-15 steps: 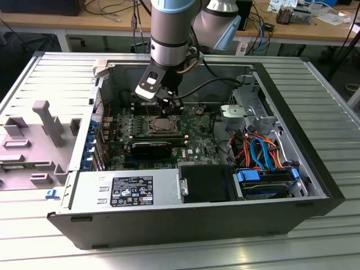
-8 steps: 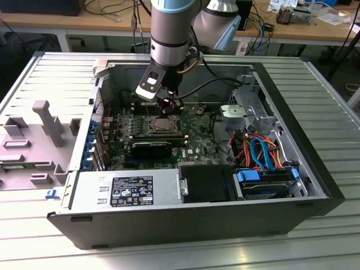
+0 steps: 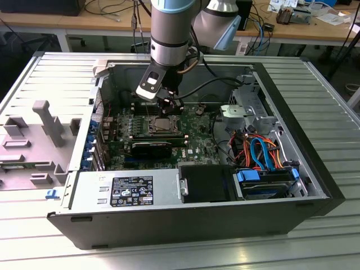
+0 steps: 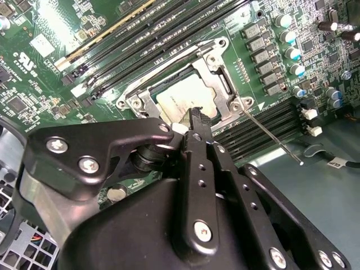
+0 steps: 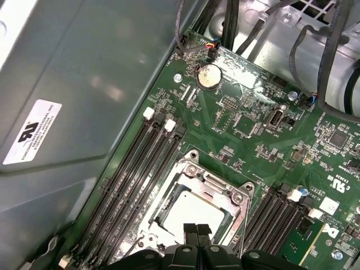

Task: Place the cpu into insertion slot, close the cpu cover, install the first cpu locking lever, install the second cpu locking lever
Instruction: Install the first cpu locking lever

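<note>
The cpu (image 4: 179, 99) lies flat in the insertion slot (image 4: 130, 97) on the green motherboard, its silver top showing through the window of the cpu cover (image 4: 219, 67), which lies down over it. In the first wrist view the same cpu (image 5: 191, 212) sits inside the cover frame (image 5: 216, 184). My gripper (image 4: 196, 115) hangs just above one edge of the chip with its black fingertips (image 5: 191, 230) pressed together and nothing between them. A thin wire locking lever (image 4: 273, 138) sticks out sideways from one corner of the socket. In the exterior view the gripper (image 3: 169, 108) stands over the socket (image 3: 163, 125).
Long black memory slots (image 5: 132, 180) flank the socket on both sides. Capacitors (image 4: 292, 53) stand near it. The case wall (image 5: 67, 112) rises close by. Orange and blue cables (image 3: 259, 149) and a drive cage (image 3: 247, 109) fill the exterior view's right; a power supply (image 3: 126, 191) sits in front.
</note>
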